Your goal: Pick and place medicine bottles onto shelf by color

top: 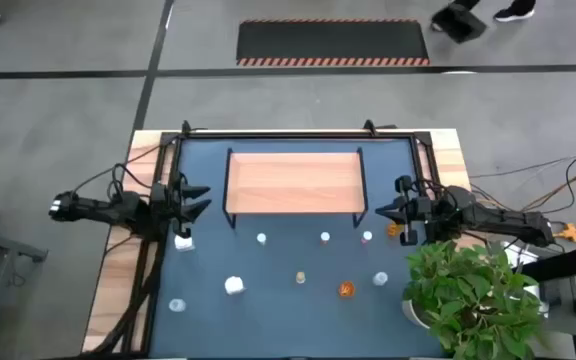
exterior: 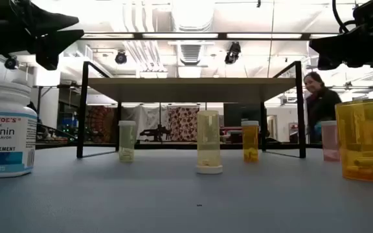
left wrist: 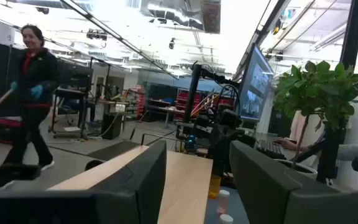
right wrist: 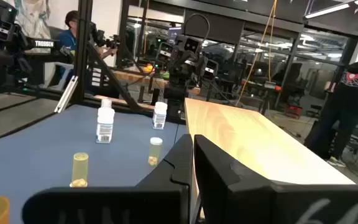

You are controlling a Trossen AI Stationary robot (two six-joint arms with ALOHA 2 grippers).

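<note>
while bottles [top: 298, 276] dot table | left end effector [top: 200, 200] open, empty | right end effector [top: 383, 211] closed, empty

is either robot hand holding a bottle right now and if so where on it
No. The left hand is open and empty beside the shelf; the right hand is shut on nothing.

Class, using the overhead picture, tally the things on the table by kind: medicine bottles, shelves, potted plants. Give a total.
medicine bottles: 10
shelf: 1
potted plant: 1
Total: 12
</note>
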